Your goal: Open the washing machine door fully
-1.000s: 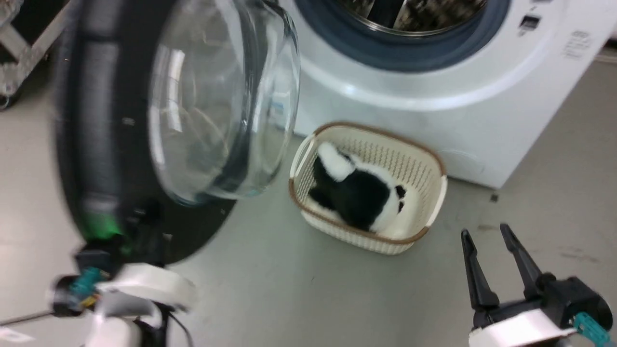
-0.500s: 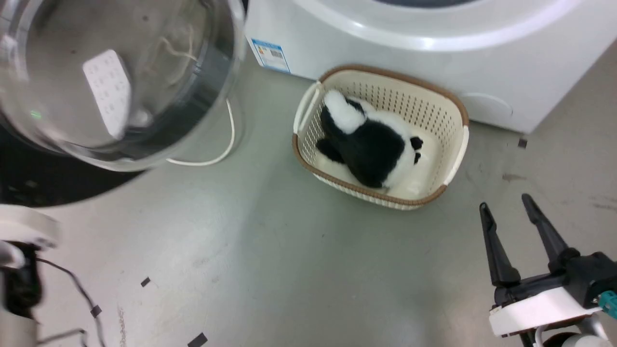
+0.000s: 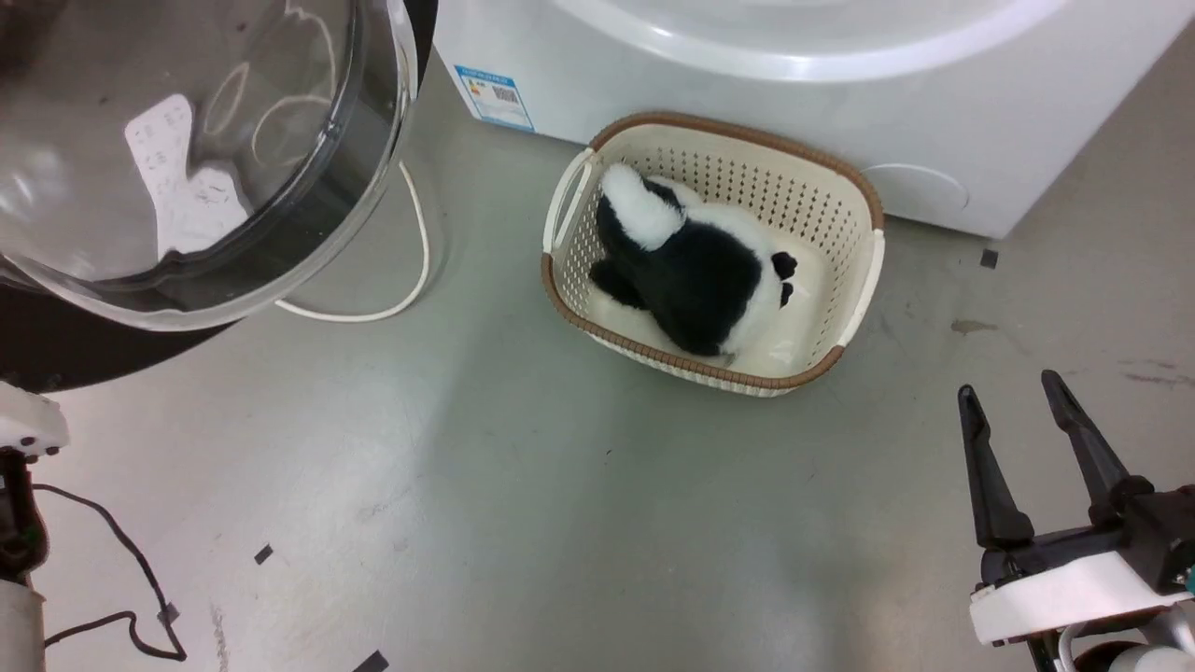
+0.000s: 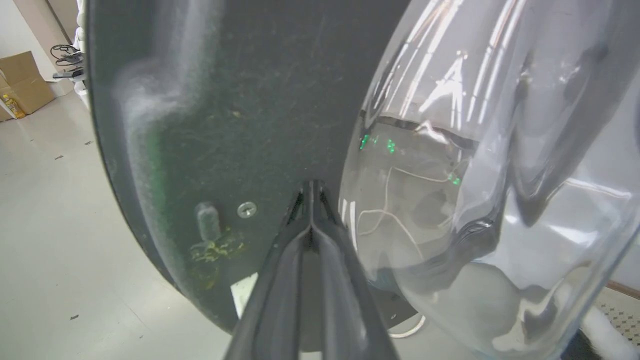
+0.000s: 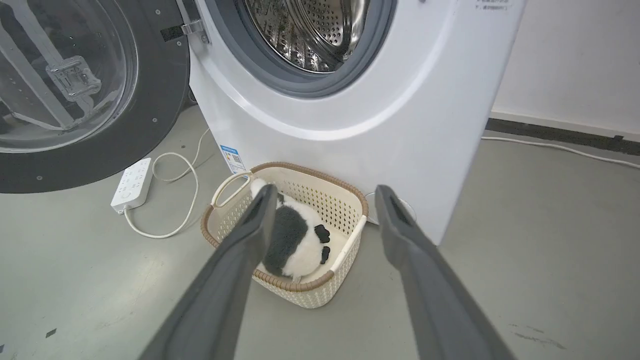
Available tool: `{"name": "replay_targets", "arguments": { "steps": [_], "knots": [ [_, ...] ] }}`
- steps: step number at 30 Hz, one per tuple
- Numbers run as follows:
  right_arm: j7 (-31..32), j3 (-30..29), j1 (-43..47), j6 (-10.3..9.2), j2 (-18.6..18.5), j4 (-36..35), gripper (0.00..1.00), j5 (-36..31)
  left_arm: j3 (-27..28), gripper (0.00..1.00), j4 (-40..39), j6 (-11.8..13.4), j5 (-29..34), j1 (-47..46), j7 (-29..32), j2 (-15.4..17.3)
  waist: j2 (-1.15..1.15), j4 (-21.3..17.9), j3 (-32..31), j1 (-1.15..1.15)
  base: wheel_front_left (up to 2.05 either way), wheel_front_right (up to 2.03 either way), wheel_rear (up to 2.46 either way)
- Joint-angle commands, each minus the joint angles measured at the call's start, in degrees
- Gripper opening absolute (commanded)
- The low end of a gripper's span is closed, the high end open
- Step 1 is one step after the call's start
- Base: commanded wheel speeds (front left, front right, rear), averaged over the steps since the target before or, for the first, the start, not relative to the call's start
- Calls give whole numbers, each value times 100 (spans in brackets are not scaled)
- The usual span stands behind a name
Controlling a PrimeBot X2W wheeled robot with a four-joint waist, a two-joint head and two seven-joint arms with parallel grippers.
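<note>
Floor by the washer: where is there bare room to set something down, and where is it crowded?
Bare: the wide floor between the basket, the right tool and the black cable; also right of the basket, beside the washing machine. Crowded: under the washing machine door, where the power strip and white cord lie.

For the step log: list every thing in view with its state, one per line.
washing machine door, swung wide open.
washing machine, drum exposed.
left gripper, shut, tips at the door.
right gripper, open, empty.
basket, upright, holding the plush toy.
power strip, lying flat, cable attached.
</note>
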Motion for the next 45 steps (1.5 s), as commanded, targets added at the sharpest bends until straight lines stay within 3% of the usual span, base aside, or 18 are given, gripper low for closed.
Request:
{"name": "replay_targets", "arguments": {
  "steps": [1,6,11,20,33,34,35,45],
  "knots": [
    [-64,-26,-114,6,36,35,100,51,-28,0,10,-23,61,22,-70,31,0,-35,-100,0,0,0,0],
    [-240,-233,-151,6,168,244,100,110,-205,0,-304,-38,213,285,-214,-167,0,-144,-482,0,0,0,0],
    [-423,-391,-161,6,294,482,100,49,-455,0,-1100,21,401,762,-285,-555,0,-303,-956,0,0,0,0],
    [-591,-296,61,6,394,668,100,-134,-1387,0,-2425,155,769,2071,-204,-1318,0,-876,-1723,0,0,0,0],
    [-626,-154,443,6,410,954,100,-2,-2084,0,-2309,308,1146,2734,-246,-1718,0,-1454,-2079,0,0,0,0],
    [-628,-147,463,6,410,991,100,17,-2109,19,-2278,316,1170,2776,-253,-1723,0,-1480,-2091,0,0,0,0],
    [-630,-137,476,6,410,1027,100,32,-2124,100,-2259,332,1200,2806,-261,-1726,0,-1503,-2102,0,0,0,0],
    [-640,-72,504,6,411,1283,100,105,-2231,100,-2197,362,1378,2905,-309,-1746,0,-1560,-2154,0,0,0,0]
  ]
}}
